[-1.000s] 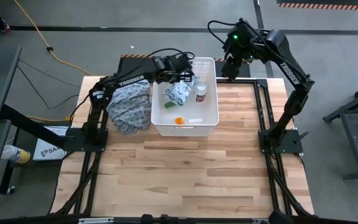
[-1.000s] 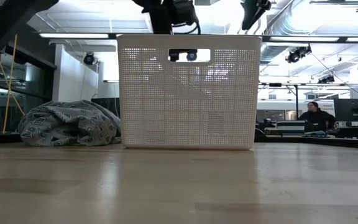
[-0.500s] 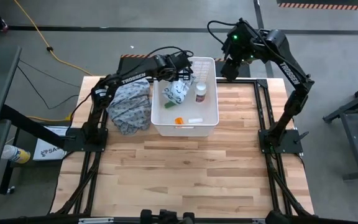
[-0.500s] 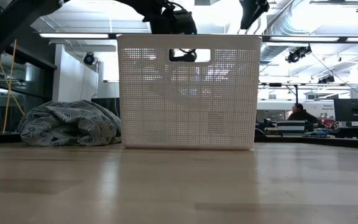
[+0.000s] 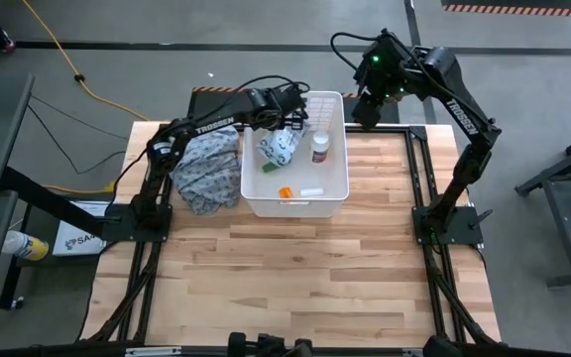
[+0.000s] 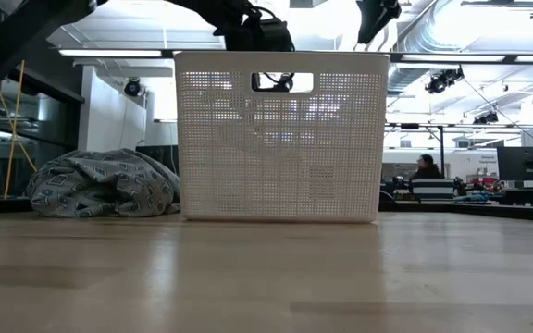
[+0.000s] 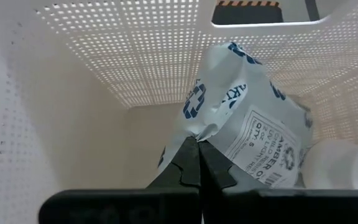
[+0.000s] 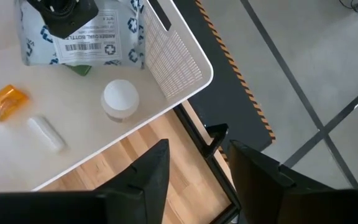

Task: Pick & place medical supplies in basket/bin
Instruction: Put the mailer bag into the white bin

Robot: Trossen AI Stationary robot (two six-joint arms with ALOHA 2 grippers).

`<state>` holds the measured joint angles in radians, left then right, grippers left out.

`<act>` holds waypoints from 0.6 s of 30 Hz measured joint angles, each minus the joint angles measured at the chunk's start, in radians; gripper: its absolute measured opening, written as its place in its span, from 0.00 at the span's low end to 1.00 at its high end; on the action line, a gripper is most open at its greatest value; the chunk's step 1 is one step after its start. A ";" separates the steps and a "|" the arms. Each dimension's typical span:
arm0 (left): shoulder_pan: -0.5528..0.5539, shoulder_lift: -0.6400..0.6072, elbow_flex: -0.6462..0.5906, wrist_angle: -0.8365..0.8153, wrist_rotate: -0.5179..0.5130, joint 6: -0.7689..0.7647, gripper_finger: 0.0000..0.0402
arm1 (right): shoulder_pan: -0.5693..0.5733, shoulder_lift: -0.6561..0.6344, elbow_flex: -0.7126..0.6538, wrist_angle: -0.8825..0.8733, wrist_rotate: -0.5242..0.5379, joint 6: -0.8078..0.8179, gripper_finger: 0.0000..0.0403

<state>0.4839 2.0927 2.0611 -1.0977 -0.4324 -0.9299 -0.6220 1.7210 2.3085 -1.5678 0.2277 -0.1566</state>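
The white perforated bin (image 5: 346, 159) stands at the table's far middle (image 6: 340, 139). My left gripper (image 5: 285, 127) reaches into it from the left and is shut on the soft white packet with blue marks (image 5: 278, 149). On the bin's floor are the white pill bottle (image 5: 319, 149), the green box (image 5: 269, 167), the orange piece (image 5: 285, 192) and the white tube (image 5: 311, 191). My right gripper (image 8: 194, 168) is open and hovers outside the bin's far right corner (image 5: 365, 107), holding nothing. My left gripper pinches the packet's crinkled edge (image 7: 199, 133) between its two shut fingers (image 7: 188, 165). It comes slanting down from above on the bin's left far side. The packet (image 8: 79, 37) sits tilted inside the bin; whether its lower end rests on the floor I cannot tell.
A crumpled grey-blue patterned cloth (image 5: 206, 169) lies on the table against the bin's left wall (image 6: 105, 183). The near half of the wooden table (image 5: 295, 278) carries nothing. Black frame rails run along both table sides. A person sits far off in the room (image 6: 426, 171).
My left gripper, still shut on the packet, has sunk a little deeper into the bin and shifted slightly toward its left wall. The packet has moved with it. The right arm has kept still.
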 joint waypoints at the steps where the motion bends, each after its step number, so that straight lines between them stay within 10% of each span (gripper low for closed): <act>1: 0.000 0.002 0.000 -0.003 -0.002 0.003 0.05 | 0.000 0.000 0.000 0.000 0.000 0.000 0.39; 18: -0.018 0.018 -0.002 -0.021 -0.041 0.034 0.05 | 0.000 0.000 0.000 0.014 0.000 0.000 0.40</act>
<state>0.4656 2.1108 2.0587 -1.1185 -0.4732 -0.8962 -0.6220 1.7210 2.3085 -1.5535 0.2276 -0.1566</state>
